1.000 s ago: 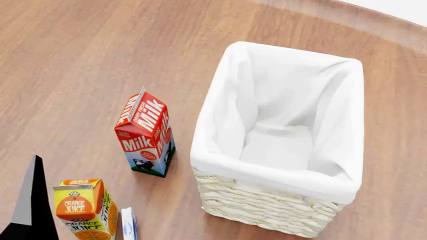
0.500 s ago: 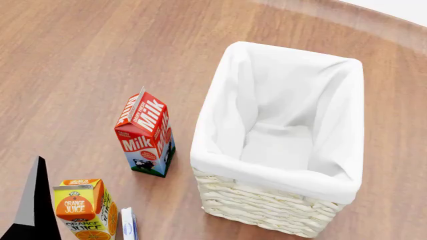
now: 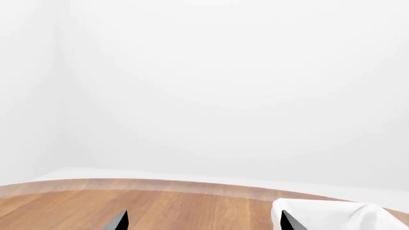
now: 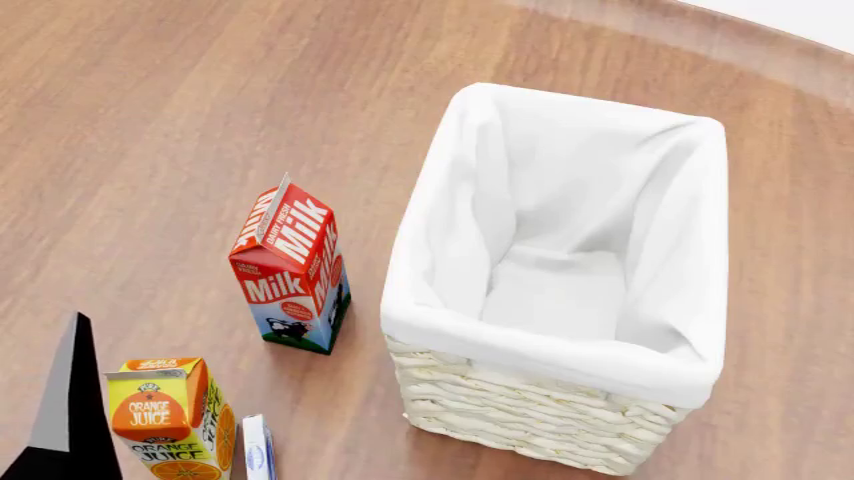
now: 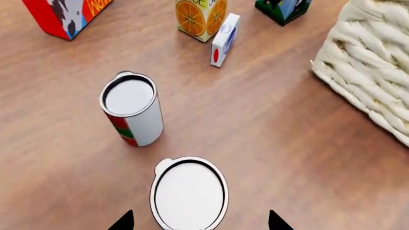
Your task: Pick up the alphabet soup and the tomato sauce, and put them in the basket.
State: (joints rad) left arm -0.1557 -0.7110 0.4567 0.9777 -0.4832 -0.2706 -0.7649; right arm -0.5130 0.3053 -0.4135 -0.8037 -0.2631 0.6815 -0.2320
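My right pincer (image 5: 198, 221) hangs apart over the soup can (image 5: 189, 194), and a careless descent could knock the nearby tomato can (image 5: 132, 115) over.

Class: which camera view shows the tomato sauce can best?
The right wrist view: the tomato sauce stands upright on the table, showing its silver lid and red-and-green label, beyond the can between the right tool tips. The head and left wrist views do not show it.

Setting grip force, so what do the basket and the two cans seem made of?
The cream woven basket looks like wicker, with braided strands and a matte white cloth lining. The red-and-green can and the can between the right jaws look like metal with smooth pale lids, possibly paper-labelled.
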